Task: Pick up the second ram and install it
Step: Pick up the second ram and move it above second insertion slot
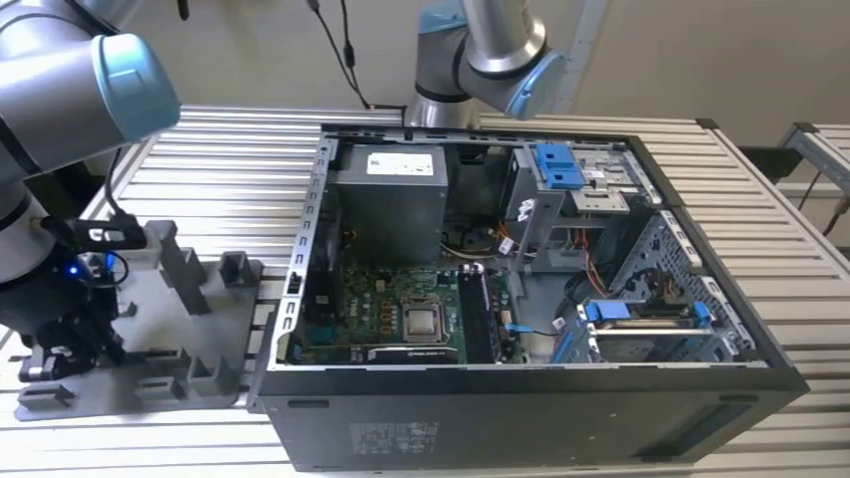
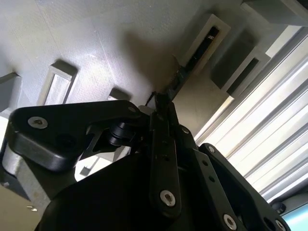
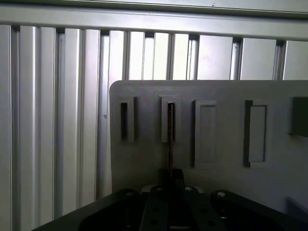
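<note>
The pick-up step is in hand: the second ram [image 3: 170,139], standing in the grey holder's [image 3: 226,91] slot, is pinched between narrowed fingers [image 3: 164,177]. A straight, untilted lift is called for.

You're in a robotics lab: slatted aluminium table [image 1: 239,149], opened computer case [image 1: 531,423], grey fixture plate [image 1: 226,339], robot arm [image 1: 485,50]

The grey arm [image 1: 54,119] is bent down low, its wrist [image 1: 40,269] right above the claw [image 3: 171,175]. Both fingers [image 2: 162,134] squeeze the thin second ram [image 3: 170,139].
</note>
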Motion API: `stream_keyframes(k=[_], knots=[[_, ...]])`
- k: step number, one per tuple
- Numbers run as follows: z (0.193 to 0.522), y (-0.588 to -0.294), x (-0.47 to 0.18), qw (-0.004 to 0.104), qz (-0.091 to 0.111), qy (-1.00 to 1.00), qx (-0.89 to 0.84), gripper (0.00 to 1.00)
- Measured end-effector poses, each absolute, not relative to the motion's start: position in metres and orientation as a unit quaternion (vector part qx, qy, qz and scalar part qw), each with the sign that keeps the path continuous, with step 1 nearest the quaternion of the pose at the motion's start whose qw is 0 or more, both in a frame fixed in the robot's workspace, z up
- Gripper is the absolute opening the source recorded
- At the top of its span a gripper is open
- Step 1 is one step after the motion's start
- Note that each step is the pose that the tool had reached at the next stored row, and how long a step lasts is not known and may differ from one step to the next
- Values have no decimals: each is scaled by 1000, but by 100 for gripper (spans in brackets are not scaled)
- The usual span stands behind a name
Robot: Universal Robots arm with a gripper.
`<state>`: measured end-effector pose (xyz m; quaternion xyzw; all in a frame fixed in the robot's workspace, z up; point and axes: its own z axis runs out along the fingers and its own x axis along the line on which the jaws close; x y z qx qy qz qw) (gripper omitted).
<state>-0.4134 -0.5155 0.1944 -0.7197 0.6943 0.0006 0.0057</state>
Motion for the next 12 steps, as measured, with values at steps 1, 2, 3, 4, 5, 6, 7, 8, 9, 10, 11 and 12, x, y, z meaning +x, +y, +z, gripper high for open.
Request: stream_keyframes(k=[1,2,3,4,5,6,7,8,9,10,11,12], knots=[[196,-515,-413,6,1,694,-720,14],[198,-515,-413,6,1,694,-720,14],[199,-515,-413,6,1,694,-720,14],[201,-515,-413,6,1,694,-720,14],[203,-515,-413,6,1,694,-720,14],[204,-515,-413,6,1,694,-720,14],[205,-515,-413,6,1,694,-720,14],[206,-515,-413,6,1,694,-720,14],[207,-515,-413,6,1,694,-720,14],[208,-515,-413,6,1,694,-720,14],[210,-515,-413,6,1,694,-720,14],[212,-515,-413,6,1,694,-720,14]])
